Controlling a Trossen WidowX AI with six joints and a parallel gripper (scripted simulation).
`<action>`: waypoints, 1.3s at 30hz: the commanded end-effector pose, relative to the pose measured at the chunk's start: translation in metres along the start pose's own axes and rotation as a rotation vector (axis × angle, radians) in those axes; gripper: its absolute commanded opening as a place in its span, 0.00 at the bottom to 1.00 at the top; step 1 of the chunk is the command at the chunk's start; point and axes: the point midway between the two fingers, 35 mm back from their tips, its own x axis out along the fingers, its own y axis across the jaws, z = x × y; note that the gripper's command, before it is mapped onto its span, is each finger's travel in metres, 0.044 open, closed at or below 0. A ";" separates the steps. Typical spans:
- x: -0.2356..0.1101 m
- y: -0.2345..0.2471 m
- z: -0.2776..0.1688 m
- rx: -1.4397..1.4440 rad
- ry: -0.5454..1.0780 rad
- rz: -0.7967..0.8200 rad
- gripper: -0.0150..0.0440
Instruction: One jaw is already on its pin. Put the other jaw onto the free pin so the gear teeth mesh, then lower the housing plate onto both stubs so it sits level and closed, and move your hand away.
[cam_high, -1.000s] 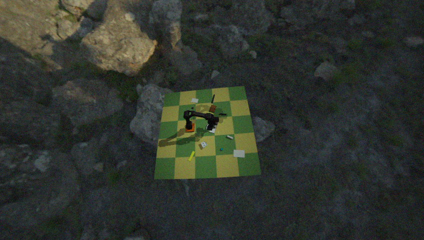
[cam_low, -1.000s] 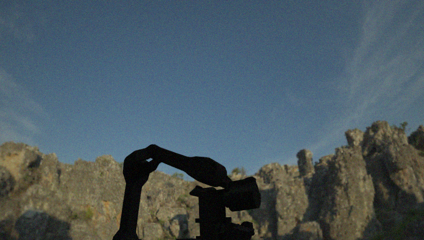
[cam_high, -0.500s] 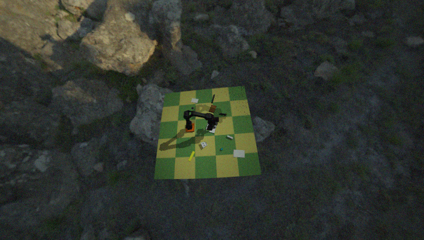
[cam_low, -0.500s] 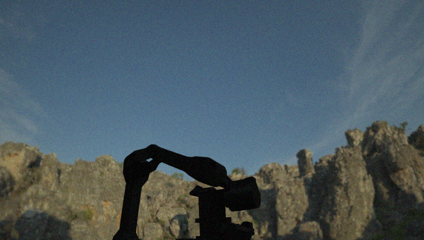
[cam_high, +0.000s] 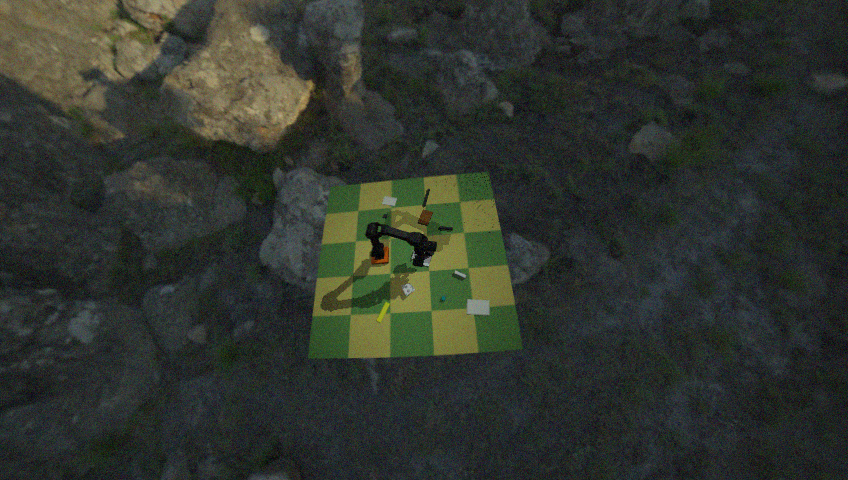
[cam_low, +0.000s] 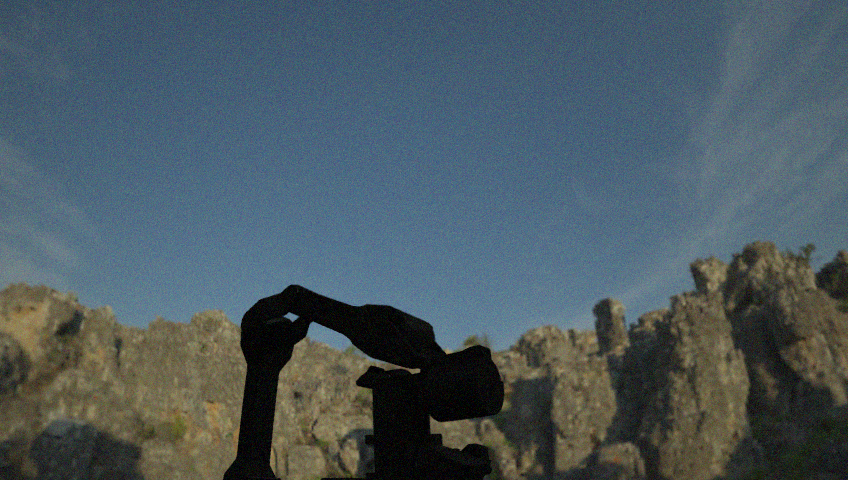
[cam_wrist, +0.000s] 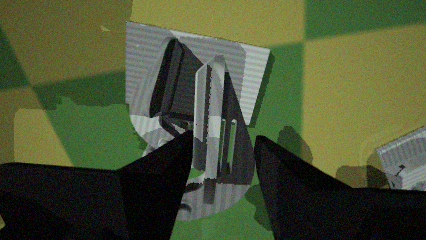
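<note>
The fingers grip the grey jaw, its narrow end pointing away. Beyond it lies the grey base, partly shadowed, on the checkered counter. Whether jaw and base touch, I cannot tell. Farther out lie a yellow bar and a brown block.

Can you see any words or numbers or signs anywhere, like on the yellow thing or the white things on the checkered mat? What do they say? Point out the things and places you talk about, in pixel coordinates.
None that I can read.
Yellow bar (cam_high: 383, 312): no writing shows; it is too small to be sure.
White plate near the mat's corner (cam_high: 478, 307): no writing shows.
Grey ribbed part between the gripper's fingers: stripes and slots, no letters or numbers.
</note>
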 end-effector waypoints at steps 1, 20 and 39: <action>0.000 -0.002 0.000 -0.008 -0.001 -0.002 0.48; 0.000 -0.002 0.000 -0.020 -0.001 -0.002 0.48; 0.007 -0.002 0.001 -0.020 -0.001 -0.002 0.48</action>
